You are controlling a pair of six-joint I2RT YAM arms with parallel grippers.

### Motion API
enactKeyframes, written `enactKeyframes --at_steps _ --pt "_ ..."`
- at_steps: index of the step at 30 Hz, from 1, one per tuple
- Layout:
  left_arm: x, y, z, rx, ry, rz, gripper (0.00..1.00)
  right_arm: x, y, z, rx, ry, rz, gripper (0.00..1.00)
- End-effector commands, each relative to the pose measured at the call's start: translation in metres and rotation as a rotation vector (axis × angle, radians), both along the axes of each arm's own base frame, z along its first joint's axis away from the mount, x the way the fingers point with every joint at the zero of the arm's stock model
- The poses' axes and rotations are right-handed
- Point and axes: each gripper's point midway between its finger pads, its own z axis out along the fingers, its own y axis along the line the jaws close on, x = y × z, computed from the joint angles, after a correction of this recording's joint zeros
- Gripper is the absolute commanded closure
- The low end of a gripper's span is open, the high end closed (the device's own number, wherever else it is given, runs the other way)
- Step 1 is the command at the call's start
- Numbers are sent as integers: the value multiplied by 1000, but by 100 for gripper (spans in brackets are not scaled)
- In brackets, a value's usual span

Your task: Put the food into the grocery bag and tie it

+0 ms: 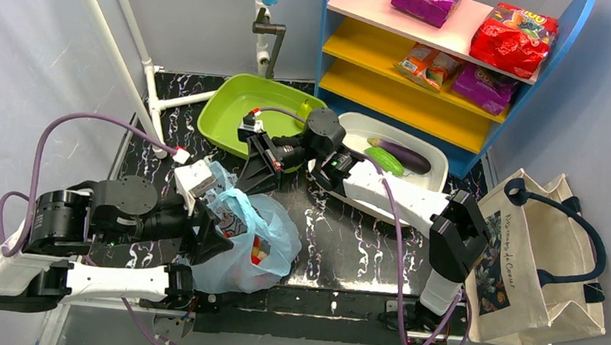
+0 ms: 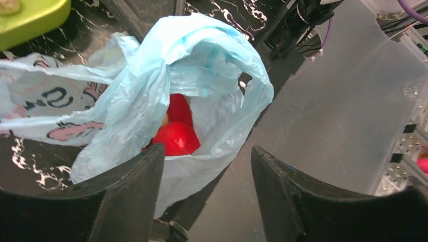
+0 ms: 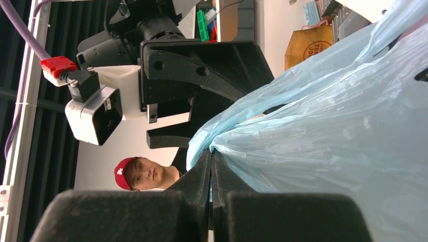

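Grocery bag slumps on the black table near my arms' bases, red food inside. My left gripper stands apart at its mouth; farther out, my right gripper pinches its blue film, with the green tray beyond.

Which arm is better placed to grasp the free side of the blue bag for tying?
Left, probably. The left gripper stands open beside loose plastic of the grocery bag. The right gripper is shut on another fold of it, so it is occupied.
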Motion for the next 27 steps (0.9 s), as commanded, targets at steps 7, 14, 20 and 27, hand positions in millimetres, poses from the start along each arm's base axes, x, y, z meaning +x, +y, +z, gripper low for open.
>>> enactKeyframes --at_steps 7,14,20,27 --pt "27 -8 12 -37 -287 -61 46 -16 -20 23 67 -53 12 99" --pt "32 -16 15 -39 -330 -71 46 -21 -28 18 51 -44 12 99" --pt "34 -18 13 -45 -339 -65 44 -25 -34 17 42 -43 5 99" --pt "35 -17 14 -36 -354 -71 39 -32 -44 14 30 -47 10 99"
